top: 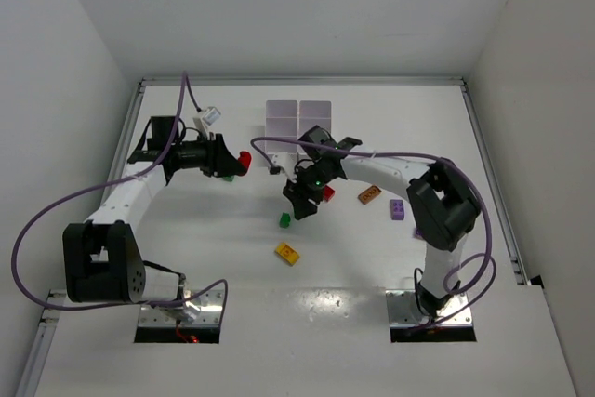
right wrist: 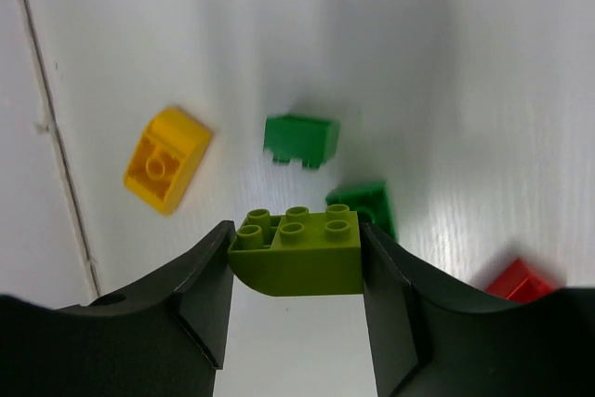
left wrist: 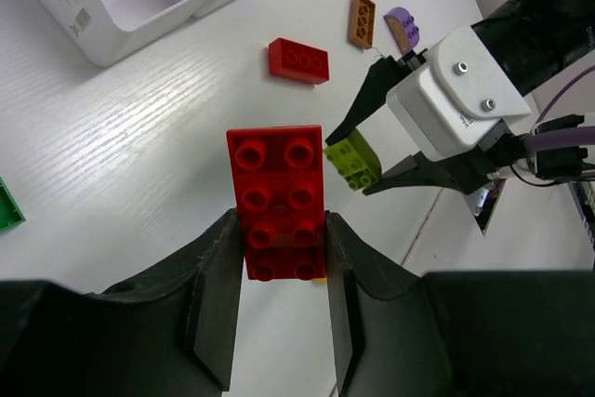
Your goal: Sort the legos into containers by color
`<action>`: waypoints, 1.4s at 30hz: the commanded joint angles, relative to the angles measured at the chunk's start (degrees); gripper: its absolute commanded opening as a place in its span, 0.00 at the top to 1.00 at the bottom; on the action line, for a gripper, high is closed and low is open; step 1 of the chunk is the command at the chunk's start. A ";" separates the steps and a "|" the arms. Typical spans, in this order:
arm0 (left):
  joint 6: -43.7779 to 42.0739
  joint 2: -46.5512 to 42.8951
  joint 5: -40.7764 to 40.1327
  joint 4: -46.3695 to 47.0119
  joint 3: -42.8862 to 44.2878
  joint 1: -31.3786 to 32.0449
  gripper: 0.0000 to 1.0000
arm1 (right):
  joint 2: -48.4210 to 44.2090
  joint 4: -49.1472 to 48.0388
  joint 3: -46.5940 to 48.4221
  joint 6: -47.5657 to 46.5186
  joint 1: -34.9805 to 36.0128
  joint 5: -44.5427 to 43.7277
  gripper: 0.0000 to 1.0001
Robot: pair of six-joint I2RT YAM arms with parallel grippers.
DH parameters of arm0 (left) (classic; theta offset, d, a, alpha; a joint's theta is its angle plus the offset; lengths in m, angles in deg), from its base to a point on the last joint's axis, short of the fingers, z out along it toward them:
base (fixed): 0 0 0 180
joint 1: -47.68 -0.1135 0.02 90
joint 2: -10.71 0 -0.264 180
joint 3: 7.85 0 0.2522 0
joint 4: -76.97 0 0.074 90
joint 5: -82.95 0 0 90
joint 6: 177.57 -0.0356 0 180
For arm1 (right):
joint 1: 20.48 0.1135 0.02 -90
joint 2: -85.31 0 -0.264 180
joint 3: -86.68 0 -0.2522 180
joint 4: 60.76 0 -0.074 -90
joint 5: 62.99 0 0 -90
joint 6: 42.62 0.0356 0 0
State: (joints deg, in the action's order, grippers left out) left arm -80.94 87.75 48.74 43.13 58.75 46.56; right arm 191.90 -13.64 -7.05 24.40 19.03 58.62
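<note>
My left gripper (left wrist: 279, 234) clamps a red eight-stud brick (left wrist: 277, 183) by its long sides, above the table (left wrist: 139, 155). Just beside it the right gripper (left wrist: 350, 165) pinches a lime brick (left wrist: 356, 157). A smaller red brick (left wrist: 298, 60) lies near the white tray (left wrist: 153, 36).

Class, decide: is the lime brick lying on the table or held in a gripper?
Held: the right gripper is shut on the lime brick, its fingers against both ends.

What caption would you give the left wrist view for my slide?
Left fingers clamp a red eight-stud brick; beyond it, right fingers hold a lime brick over the white table.
</note>
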 commanded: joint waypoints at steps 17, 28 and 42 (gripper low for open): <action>-1.36 0.92 -1.74 1.09 2.62 0.07 0.92 | 1.59 -8.91 3.69 11.64 -24.11 -14.73 0.84; -1.36 1.46 -2.88 1.09 4.20 0.07 0.91 | 12.24 -8.93 10.19 10.60 -25.88 -20.01 0.59; -3.02 1.45 -3.49 0.56 3.67 0.07 0.91 | -4.44 -11.57 0.09 7.43 -25.71 -3.69 0.07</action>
State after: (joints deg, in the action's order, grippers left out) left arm -82.58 89.63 44.87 42.92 60.74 46.58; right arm 194.28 -23.36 -6.61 33.43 -7.33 44.59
